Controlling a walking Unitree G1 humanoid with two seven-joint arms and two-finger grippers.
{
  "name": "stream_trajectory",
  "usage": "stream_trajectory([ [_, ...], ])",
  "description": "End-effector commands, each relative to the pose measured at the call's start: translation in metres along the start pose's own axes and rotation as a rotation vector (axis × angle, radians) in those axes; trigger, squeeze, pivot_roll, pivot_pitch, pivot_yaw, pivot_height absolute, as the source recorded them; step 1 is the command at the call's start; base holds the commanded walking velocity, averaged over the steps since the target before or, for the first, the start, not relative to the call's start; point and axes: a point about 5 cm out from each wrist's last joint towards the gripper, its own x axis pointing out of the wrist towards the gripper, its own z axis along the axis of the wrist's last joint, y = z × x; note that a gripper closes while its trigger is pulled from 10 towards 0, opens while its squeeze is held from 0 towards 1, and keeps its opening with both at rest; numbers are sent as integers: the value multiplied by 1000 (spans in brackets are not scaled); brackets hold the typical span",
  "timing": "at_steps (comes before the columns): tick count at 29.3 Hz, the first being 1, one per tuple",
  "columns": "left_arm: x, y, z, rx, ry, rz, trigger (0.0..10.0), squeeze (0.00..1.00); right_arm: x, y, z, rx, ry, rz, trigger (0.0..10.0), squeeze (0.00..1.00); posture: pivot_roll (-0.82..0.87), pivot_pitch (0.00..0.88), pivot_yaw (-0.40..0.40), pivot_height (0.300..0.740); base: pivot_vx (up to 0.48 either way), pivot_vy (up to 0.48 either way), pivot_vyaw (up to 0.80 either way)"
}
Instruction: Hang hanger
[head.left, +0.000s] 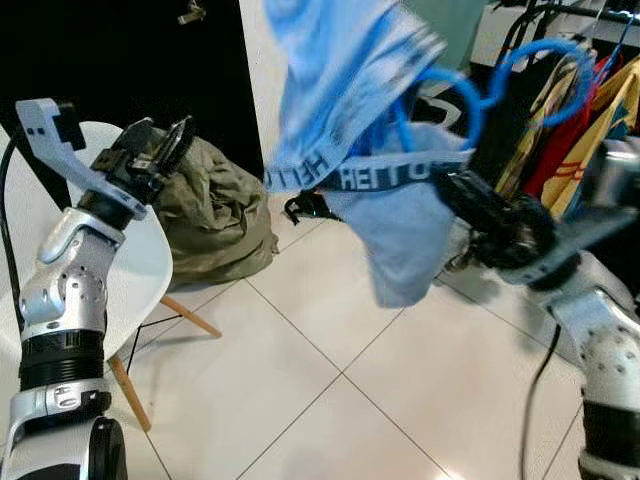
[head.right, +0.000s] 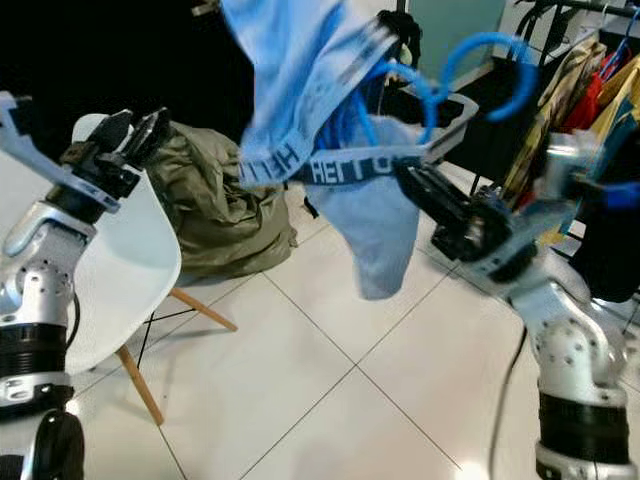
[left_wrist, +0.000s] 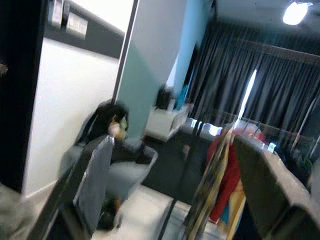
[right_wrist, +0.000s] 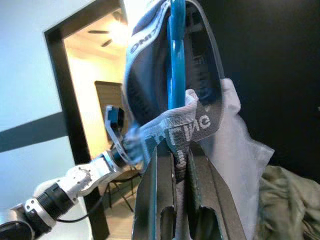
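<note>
My right gripper (head.left: 452, 183) is raised at mid-right and shut on a blue plastic hanger (head.left: 468, 96). A light blue garment (head.left: 398, 232) with a lettered waistband is draped over the hanger. The hanger's hook (head.left: 545, 52) curls up toward the clothes rack (head.left: 575, 12) at the far right. In the right wrist view the fingers (right_wrist: 162, 175) clamp the blue hanger (right_wrist: 176, 55) and the garment's waistband (right_wrist: 192, 122). My left gripper (head.left: 166, 140) is held up at the left, over the chair, open and holding nothing.
Colourful clothes (head.left: 575, 110) hang on the rack at the right. A white chair (head.left: 140, 265) with wooden legs stands at the left, with an olive cloth heap (head.left: 215, 210) on the tiled floor behind it. A dark doorway lies beyond.
</note>
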Motion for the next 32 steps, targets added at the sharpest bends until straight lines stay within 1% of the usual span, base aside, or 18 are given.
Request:
stream_trajectory([
  [1,0,-4,-1,-47,-20,-24,10000,0,3,9,-11,16,65,45,0,0,-60,114,56,740,0,0,0],
  [2,0,-4,-1,-47,-20,-24,10000,0,3,9,-11,16,65,45,0,0,-60,114,56,740,0,0,0],
  [3,3,-13,0,-99,-44,-68,10000,0,2,14,-19,34,109,55,0,0,-60,114,56,740,0,0,0],
  [4,3,-13,0,-99,-44,-68,10000,0,2,14,-19,34,109,55,0,0,-60,114,56,740,0,0,0],
  [7,5,-27,8,-214,-105,-158,10000,0,-5,16,-25,42,177,39,0,0,-64,118,58,740,0,0,0],
  [8,4,-34,12,-234,-118,-210,10000,0,-8,14,-26,41,198,20,0,0,-64,118,58,740,0,0,0],
  [9,4,-34,12,-234,-118,-210,10000,0,-8,14,-26,41,198,20,0,0,-64,118,58,740,0,0,0],
  [11,2,-44,17,-253,-128,-284,10000,0,-14,12,-27,37,223,-4,0,0,-60,124,58,740,0,0,0],
  [13,2,-47,18,-259,-130,-307,10000,0,-16,12,-27,33,232,-11,0,0,-60,124,58,740,0,0,0],
  [15,2,-47,18,-259,-130,-307,10000,0,-16,12,-27,33,232,-11,0,0,-60,124,58,740,0,0,0],
  [18,-4,-53,25,-255,-116,-373,10000,0,-25,12,-19,30,234,-33,0,0,-53,127,61,740,0,0,0],
  [23,-6,-54,26,-256,-110,-381,10000,0,-27,13,-18,28,238,-35,0,0,-53,127,61,740,0,0,0],
  [26,-6,-56,24,-236,-77,-378,10000,0,-26,14,-18,24,245,-33,0,0,-53,127,61,740,0,0,0],
  [28,-6,-56,24,-236,-77,-378,10000,0,-26,14,-18,24,245,-33,0,0,-53,127,61,740,0,0,0],
  [29,-3,-64,14,-72,13,-366,10000,0,-25,15,-19,14,255,-30,0,0,-52,127,64,740,0,0,0],
  [30,-3,-64,14,-72,13,-366,10000,0,-25,15,-19,14,255,-30,0,0,-52,127,64,740,0,0,0],
  [31,-1,-72,3,99,89,-369,10000,0,-23,15,-20,6,263,-28,0,0,-48,129,65,740,0,0,0],
  [32,-1,-81,-6,237,135,-379,10000,0,-21,15,-21,0,268,-25,0,0,-48,129,65,740,0,0,0],
])
